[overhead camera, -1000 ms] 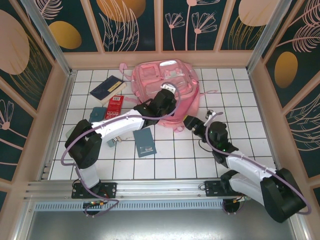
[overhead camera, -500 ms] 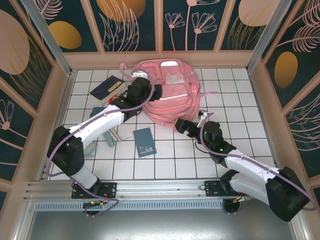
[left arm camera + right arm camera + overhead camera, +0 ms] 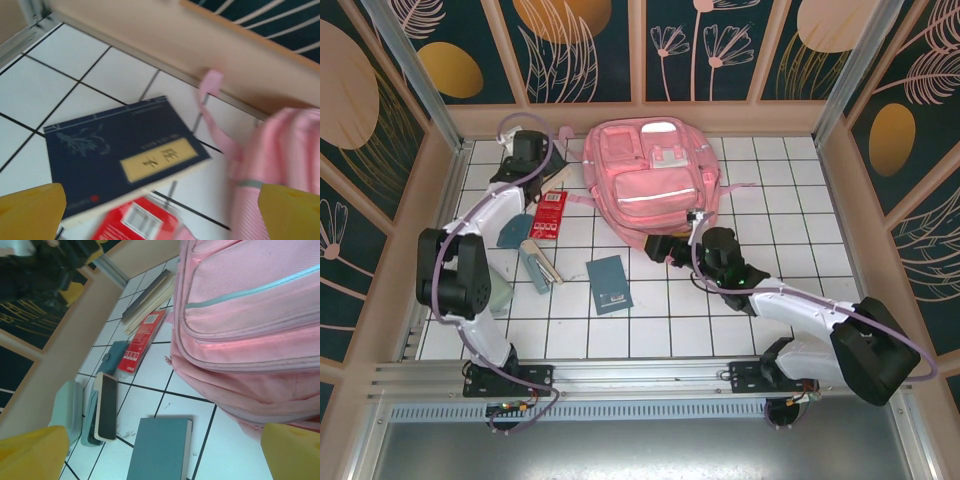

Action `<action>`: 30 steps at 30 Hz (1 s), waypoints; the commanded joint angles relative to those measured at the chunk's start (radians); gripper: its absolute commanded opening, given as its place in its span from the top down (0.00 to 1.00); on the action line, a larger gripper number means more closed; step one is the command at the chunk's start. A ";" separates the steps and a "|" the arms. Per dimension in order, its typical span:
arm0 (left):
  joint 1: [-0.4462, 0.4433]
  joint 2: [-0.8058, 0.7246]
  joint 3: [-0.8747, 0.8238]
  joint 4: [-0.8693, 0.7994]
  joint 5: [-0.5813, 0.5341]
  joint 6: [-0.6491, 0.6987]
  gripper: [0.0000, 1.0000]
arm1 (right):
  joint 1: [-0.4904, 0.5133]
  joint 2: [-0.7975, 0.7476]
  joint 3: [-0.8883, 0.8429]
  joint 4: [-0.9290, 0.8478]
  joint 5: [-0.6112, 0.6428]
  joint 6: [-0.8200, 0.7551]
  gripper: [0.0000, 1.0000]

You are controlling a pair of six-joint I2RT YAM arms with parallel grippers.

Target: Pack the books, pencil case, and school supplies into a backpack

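We see both grippers wide open and empty. The left gripper (image 3: 160,212) hovers over the navy book (image 3: 120,155) at the upper left of the overhead frame. The right gripper (image 3: 162,452) sits at the lower edge of the backpack (image 3: 655,180), with the teal book (image 3: 160,450) on the tiles below it. The main risk, as we judge it, is the backpack itself. Its zips look shut in the right wrist view, so nothing can go in until an opening is made. A pull on the soft fabric near the bottom edge would more likely drag the whole bag across the tiles than part it. On the left, the navy book lies flat, leaving only a thin edge to pinch, so the fingers could slide off. They could also catch the strap (image 3: 212,100) just beside the book, or nudge the red piece (image 3: 135,222) at its near edge; we cannot tell whether those two overlap. The backpack lies front up in the upper centre of the overhead frame. Its top points toward the upper edge, and its long axis leans slightly toward the lower right. The navy book's long axis runs from lower left to upper right.
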 commanded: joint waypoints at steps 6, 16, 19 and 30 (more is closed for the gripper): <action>0.168 0.200 0.133 0.076 0.207 -0.093 0.02 | 0.007 0.021 0.045 0.025 -0.030 -0.034 0.01; 0.266 0.459 0.348 0.085 0.371 -0.116 0.03 | 0.001 0.102 0.114 -0.010 -0.039 -0.035 0.01; 0.277 0.527 0.446 0.039 0.355 -0.111 0.03 | -0.001 0.128 0.137 -0.026 -0.045 -0.031 0.01; 0.292 0.661 0.601 -0.123 0.331 -0.127 0.03 | -0.004 0.180 0.175 -0.025 -0.068 -0.012 0.01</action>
